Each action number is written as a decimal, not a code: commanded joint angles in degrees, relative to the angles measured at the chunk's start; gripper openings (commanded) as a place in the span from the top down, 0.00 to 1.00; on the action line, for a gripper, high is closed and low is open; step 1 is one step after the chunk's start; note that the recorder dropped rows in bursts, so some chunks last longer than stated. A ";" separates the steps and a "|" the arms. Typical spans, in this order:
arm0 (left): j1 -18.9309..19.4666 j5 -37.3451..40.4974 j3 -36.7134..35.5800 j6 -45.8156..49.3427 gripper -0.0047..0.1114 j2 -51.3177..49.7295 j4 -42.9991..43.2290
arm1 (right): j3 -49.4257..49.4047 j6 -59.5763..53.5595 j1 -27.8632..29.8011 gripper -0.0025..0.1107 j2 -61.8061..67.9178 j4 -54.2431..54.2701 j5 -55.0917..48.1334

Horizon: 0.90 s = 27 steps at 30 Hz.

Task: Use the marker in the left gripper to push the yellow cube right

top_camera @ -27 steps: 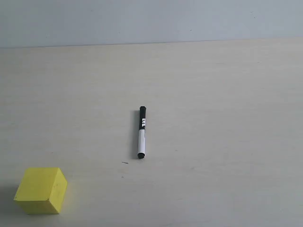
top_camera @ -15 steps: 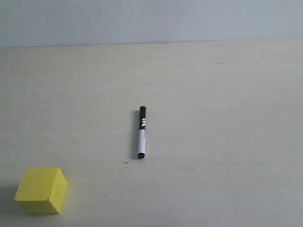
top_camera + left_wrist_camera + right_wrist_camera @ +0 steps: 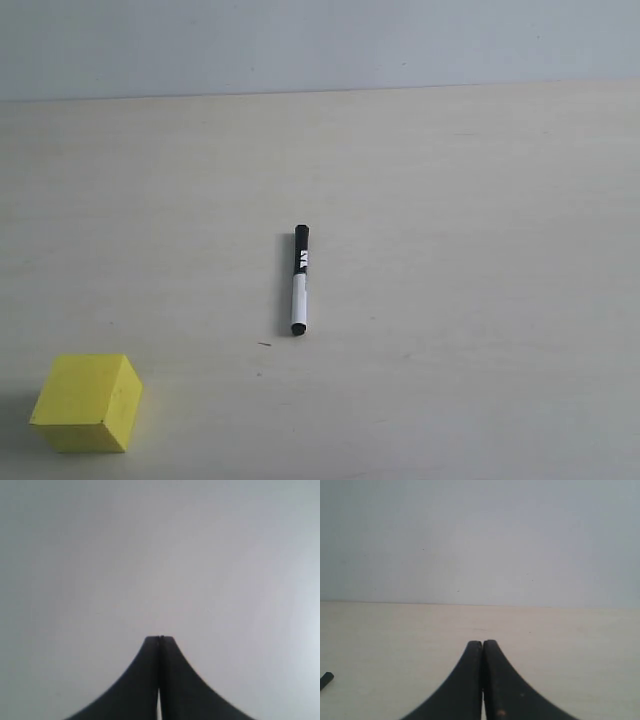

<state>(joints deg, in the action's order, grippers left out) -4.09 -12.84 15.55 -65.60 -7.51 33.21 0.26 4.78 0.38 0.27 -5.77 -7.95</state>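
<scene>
The marker [image 3: 299, 280] lies flat and alone on the pale table near the middle of the exterior view, black cap end pointing away. The yellow cube [image 3: 87, 402] rests at the near left corner of that view. Neither arm shows in the exterior view. In the left wrist view my left gripper [image 3: 160, 639] is shut with nothing between its fingers, facing only a blank grey wall. My right gripper [image 3: 482, 642] is shut and empty too, well above the table; a black end of the marker [image 3: 325, 680] peeks in at that view's edge.
The table [image 3: 480, 250] is a pale wood-look surface ending at a grey wall [image 3: 320, 45] at the back. A tiny dark speck [image 3: 264, 345] lies near the marker.
</scene>
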 commanded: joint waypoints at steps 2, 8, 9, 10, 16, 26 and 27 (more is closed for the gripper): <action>0.11 4.42 16.62 -12.25 0.96 -17.90 37.28 | -0.26 -0.03 -0.05 0.98 -0.27 -0.24 0.28; 0.11 15.73 24.15 1.97 0.96 -33.79 66.73 | -0.26 -0.03 -0.05 0.98 -0.27 -0.24 0.28; 0.11 20.61 23.80 6.36 0.96 -35.42 66.73 | -0.26 -0.03 -0.05 0.98 -0.27 -0.24 0.28; 0.11 27.70 23.32 17.56 0.96 -37.36 66.73 | -0.26 -0.03 -0.05 0.98 -0.27 -0.24 0.28; 0.11 57.77 29.86 35.93 0.96 -49.19 28.98 | -0.26 -0.03 -0.05 0.98 -0.27 -0.24 0.28; -9.25 73.40 51.09 53.90 0.96 -70.99 -38.01 | -0.26 -0.03 -0.05 0.98 -0.27 -0.24 0.28; -12.45 70.88 51.09 51.27 0.96 -72.31 -36.87 | -0.26 -0.03 -0.05 0.98 -0.27 -0.24 0.28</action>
<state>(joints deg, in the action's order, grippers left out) -10.02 61.10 65.69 -10.89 -76.87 0.00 0.26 4.78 0.38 0.27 -5.77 -7.95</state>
